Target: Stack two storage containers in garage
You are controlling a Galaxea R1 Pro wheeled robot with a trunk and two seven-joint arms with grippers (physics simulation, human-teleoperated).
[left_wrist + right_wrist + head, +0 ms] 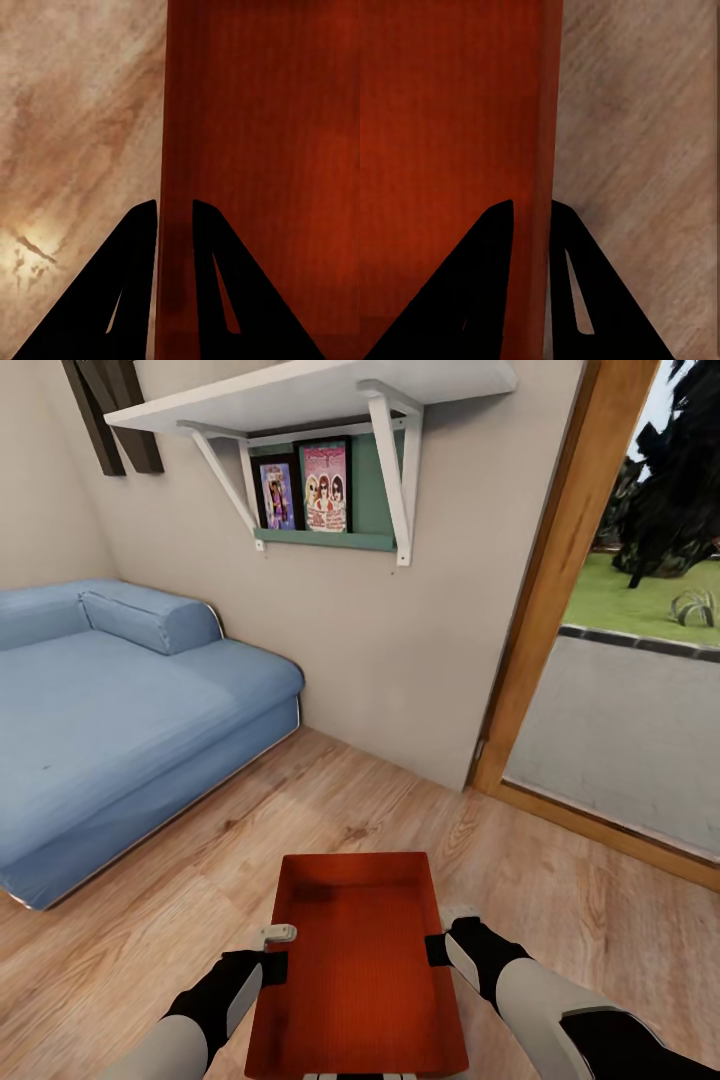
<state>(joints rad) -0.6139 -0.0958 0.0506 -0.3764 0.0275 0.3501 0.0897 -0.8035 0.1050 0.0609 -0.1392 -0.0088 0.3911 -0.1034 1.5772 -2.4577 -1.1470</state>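
I'm looking down into the living room: light wood-plank floor [180, 900] is spreading under everything, cream wall [440, 640] behind. Using the storage container [357, 970] as my reference. Blue sofa [110, 720] is sitting well off to its far left, against the wall. Wood-framed glass door [560, 590] is standing beyond it to the right, grass and dark shrubs showing outside. White wall shelf [300, 390] is hanging high above and past the container, with two picture covers [305, 488] propped on a green ledge under it.

The container itself is hanging centred in front of me, open top up, nothing inside that I'm seeing, floor passing below it.

Left gripper [270, 960] is pinching the container's left long wall; in the left wrist view the two black fingers [112, 300] are sitting narrow, one each side of the red wall [174, 150]. Right gripper [445, 945] is doing the same on the right long wall; fingers [480, 300] are clamped close astride the rim [547, 112]. Both are holding the bin.
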